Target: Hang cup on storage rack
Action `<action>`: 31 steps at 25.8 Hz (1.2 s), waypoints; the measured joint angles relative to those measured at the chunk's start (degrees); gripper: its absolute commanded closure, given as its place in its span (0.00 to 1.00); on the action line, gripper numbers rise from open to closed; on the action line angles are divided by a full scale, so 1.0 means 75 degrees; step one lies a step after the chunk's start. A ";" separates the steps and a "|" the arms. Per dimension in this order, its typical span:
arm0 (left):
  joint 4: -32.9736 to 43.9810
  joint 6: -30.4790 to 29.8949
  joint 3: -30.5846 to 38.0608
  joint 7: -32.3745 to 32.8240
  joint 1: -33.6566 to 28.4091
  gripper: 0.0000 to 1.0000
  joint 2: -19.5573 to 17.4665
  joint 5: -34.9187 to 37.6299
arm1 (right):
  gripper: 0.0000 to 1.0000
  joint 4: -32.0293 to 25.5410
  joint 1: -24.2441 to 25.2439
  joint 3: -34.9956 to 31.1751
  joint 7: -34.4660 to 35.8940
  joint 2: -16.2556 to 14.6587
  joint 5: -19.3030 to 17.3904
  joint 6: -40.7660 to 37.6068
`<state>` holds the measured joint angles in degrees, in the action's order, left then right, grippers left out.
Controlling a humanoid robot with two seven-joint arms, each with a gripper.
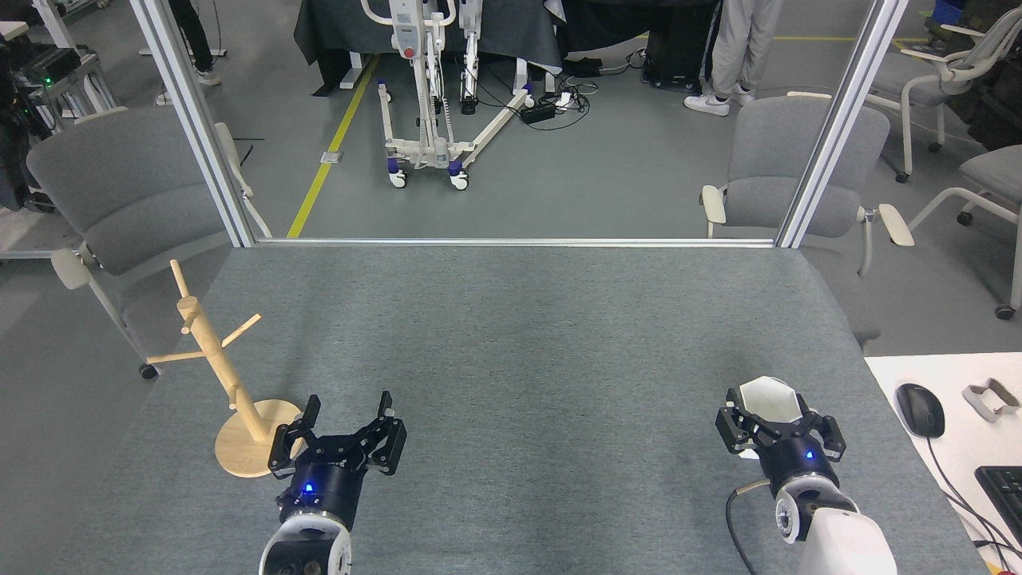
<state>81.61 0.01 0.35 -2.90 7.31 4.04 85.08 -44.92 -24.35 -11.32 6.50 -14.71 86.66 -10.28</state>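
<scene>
Cup (pixel 768 398), plain white with a hexagonal rim, at the near right of the grey felt-covered counter (pixel 527 335), mouth turned up and toward the camera. Right pincer (pixel 776 425) wrapped around it from the near side, black fingers (pixel 733 423) spread to either flank of the faceted body; contact with the sides not clear enough to call a firm grip, lower part of the cup hidden behind the pincer housing. Blue light lit on the wrist below.

Storage rack (pixel 227 375) at the near left of the counter: pale wooden mug tree, round disc base flat on the felt close to the left edge, slim pole looking tilted up and to the left from this viewpoint, short pegs branching off at several heights, all bare. Left pincer (pixel 345 419) just beside the disc base on its right, jaws spread wide, holding nothing, one fingertip overlapping the base edge in the view. Blue light lit on that wrist too.

Cup and rack well apart, nearly the whole counter width between them.

Beyond the right edge, a white desk (pixel 958 447) with a dark computer mouse (pixel 920 410) and a keyboard corner (pixel 1004 489). Past the far edge, grey chairs (pixel 786 164) and a wheeled white lift frame (pixel 431 120) on the floor.
</scene>
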 measured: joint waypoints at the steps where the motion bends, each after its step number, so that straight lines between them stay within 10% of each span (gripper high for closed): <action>1: 0.0001 0.0000 0.0000 0.0000 0.0003 0.01 0.0000 0.0000 | 0.00 0.0025 0.0001 0.0028 0.0004 -0.0003 0.0000 -0.0002; 18: 0.0005 0.0011 0.0000 0.0001 0.0007 0.01 0.0000 0.0006 | 0.05 0.0118 0.0001 0.0123 -0.0007 -0.0008 0.0008 0.0015; 31: 0.0016 0.0011 0.0008 0.0001 0.0007 0.01 0.0000 0.0003 | 0.71 0.0118 -0.0008 0.0109 -0.0025 -0.0007 0.0001 -0.0001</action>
<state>81.74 0.09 0.42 -2.89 7.36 4.04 85.10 -44.03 -24.41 -10.50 6.31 -14.77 86.67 -10.28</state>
